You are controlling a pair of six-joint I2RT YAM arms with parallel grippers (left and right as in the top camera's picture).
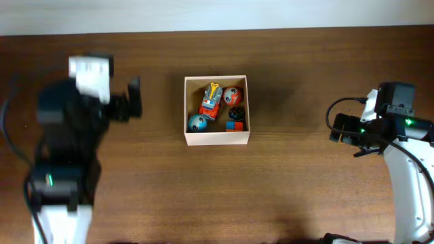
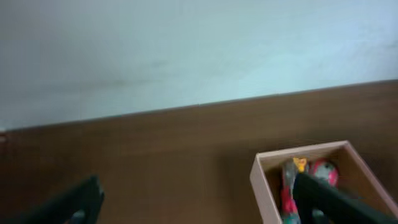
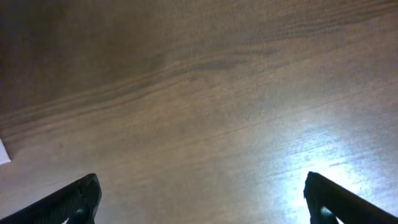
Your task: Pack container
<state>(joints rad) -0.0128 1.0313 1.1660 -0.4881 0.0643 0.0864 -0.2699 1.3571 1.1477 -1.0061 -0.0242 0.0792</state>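
Brown table [image 1: 291, 190], container [image 1: 217, 139] holding toys [image 1: 211, 102], left gripper [image 2: 198, 182] and right gripper [image 3: 200, 178] spread, empty

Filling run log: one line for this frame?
container: toys inside | left jaws: open, empty | right jaws: open, empty, over table

No writing can be read in any view.
The toy car [image 1: 211, 100] inside the container [image 1: 218, 138] carries coloured patches, but they are too small in the overhead view to make out as letters or numbers, and the left wrist view of it is blurred. The white block [image 1: 90, 73] on the left arm [image 1: 64, 132] is also blurred, so any print on it cannot be told.
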